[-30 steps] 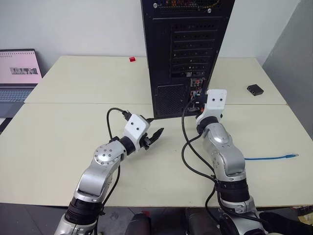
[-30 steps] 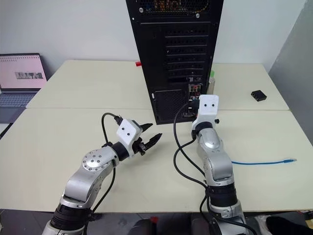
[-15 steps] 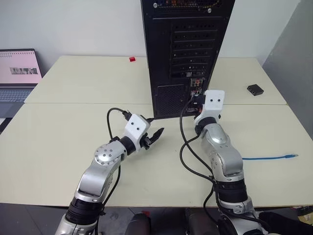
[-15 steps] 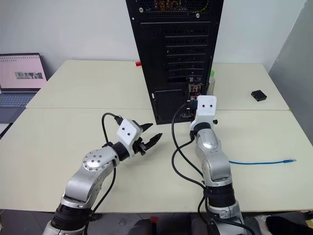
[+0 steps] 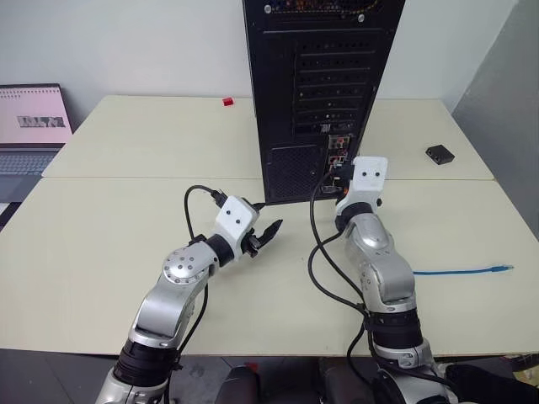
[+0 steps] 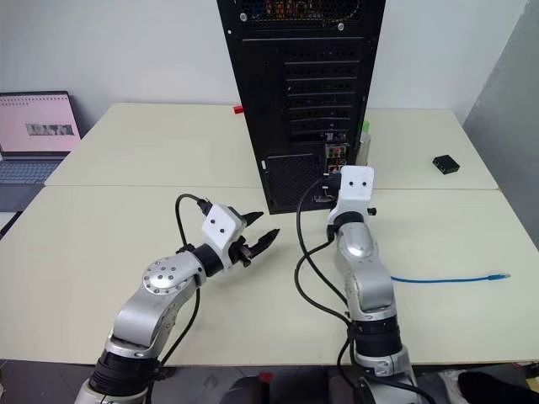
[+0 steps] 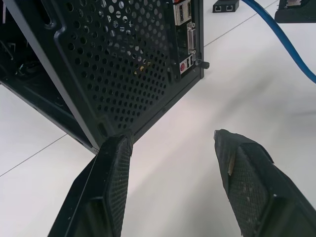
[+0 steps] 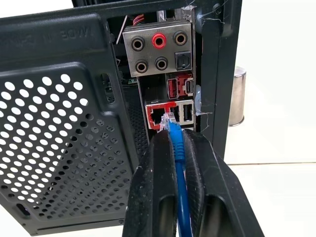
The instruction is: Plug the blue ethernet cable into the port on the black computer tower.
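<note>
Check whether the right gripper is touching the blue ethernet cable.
Touching. The right wrist view shows the right gripper shut on the blue ethernet cable, its clear plug at the port.

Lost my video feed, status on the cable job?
Right claw shut on thin blue ethernet cable, clear plug at the red-framed port on tall black computer tower. Left claw open, empty. Nothing blocking.

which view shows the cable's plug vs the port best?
Right wrist view: the blue ethernet cable is pinched in the right gripper, its clear plug tip right at the port, seating unclear. In the eye views the gripper hides the plug; the cable's loose end lies on the table. Left wrist view shows a stretch of cable.
</note>
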